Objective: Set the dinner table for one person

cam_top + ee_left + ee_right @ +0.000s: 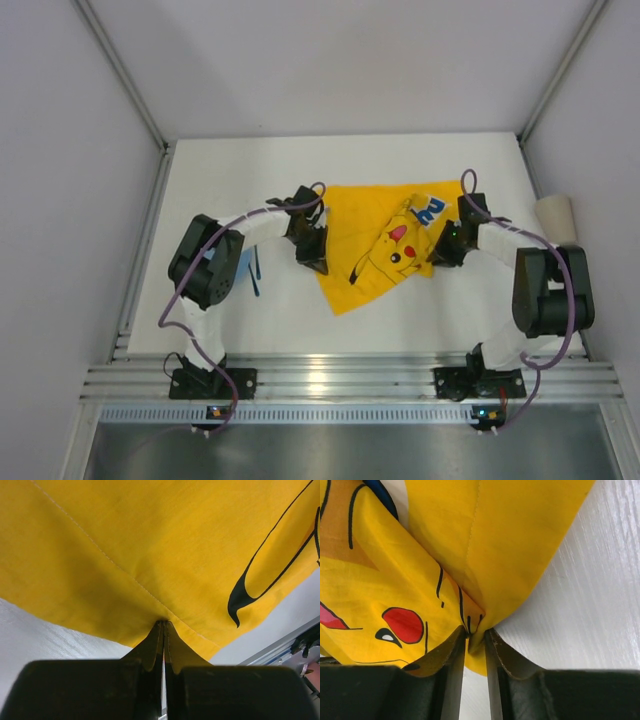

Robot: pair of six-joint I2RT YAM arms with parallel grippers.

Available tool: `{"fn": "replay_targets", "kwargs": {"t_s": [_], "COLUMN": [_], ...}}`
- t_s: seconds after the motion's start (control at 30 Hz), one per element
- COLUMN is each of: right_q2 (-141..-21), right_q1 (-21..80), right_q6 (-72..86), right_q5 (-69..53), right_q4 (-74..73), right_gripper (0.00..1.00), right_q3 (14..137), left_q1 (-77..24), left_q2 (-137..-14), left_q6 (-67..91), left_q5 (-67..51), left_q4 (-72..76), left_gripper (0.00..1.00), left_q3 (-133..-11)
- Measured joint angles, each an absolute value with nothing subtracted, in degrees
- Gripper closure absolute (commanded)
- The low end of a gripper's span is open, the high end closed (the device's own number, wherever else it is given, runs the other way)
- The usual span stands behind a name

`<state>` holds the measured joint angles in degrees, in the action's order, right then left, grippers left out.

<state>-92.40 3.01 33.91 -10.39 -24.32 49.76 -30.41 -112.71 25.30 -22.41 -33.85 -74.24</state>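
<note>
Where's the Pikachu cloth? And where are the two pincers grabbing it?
Pikachu cloth [355, 220]: top view, plain yellow part beside the face.
Left pincer [164, 625]: left wrist view, between tips pinching the cloth's edge.
Right pincer [476, 632]: right wrist view, between tips closed on a fold.

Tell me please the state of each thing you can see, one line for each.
yellow cloth mat: lying partly folded on the dinner table, pinched at two places.
left gripper: shut on its edge.
right gripper: shut on a fold of it.
pale cup: seems upright, untouched.
thin blue item: lying flat.
</note>
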Motion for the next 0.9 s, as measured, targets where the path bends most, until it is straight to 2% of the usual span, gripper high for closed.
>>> {"fn": "replay_targets", "kwargs": {"t_s": [0.13,0.2,0.33,0.43,0.47,0.73,0.9], "right_q2": [-90.83,-89.89,-88.77,-88.84,-89.01,-89.34,-89.32], "right_q1": [3.2,3.27,3.25,3.25,3.25,3.25,2.5], "right_q6": [33.69,33.56,33.41,33.28,33.28,32.82,30.59], "right_q5": [-10.09,-9.93,-9.5,-9.23,-9.17,-9.47,-5.13], "right_q4": [-24.6,-24.77,-24.71,-24.56,-24.43,-24.47,-30.39], "right_gripper": [0.68,0.67,0.77,0.92,1.0,1.0,1.0], "right_q3": [48.4,47.62,46.37,46.06,46.0,46.35,48.51], "left_q1": [-30.41,-30.41,-30.41,-30.41,-30.41,-30.39,-29.71], "left_q2": [-113.12,-113.43,-114.19,-114.61,-114.78,-114.91,-114.91], "left_q6": [24.8,24.51,24.25,24.1,24.08,23.83,22.52], "left_q5": [-22.57,-22.65,-23.18,-23.46,-23.68,-23.88,-22.46], "left_q4": [-34.54,-34.87,-35.29,-35.62,-35.64,-35.77,-36.71], "left_gripper": [1.0,1.0,1.0,1.0,1.0,1.0,1.0], "left_q3": [-74.94,-75.26,-76.29,-76.82,-77.01,-77.23,-77.73]}}
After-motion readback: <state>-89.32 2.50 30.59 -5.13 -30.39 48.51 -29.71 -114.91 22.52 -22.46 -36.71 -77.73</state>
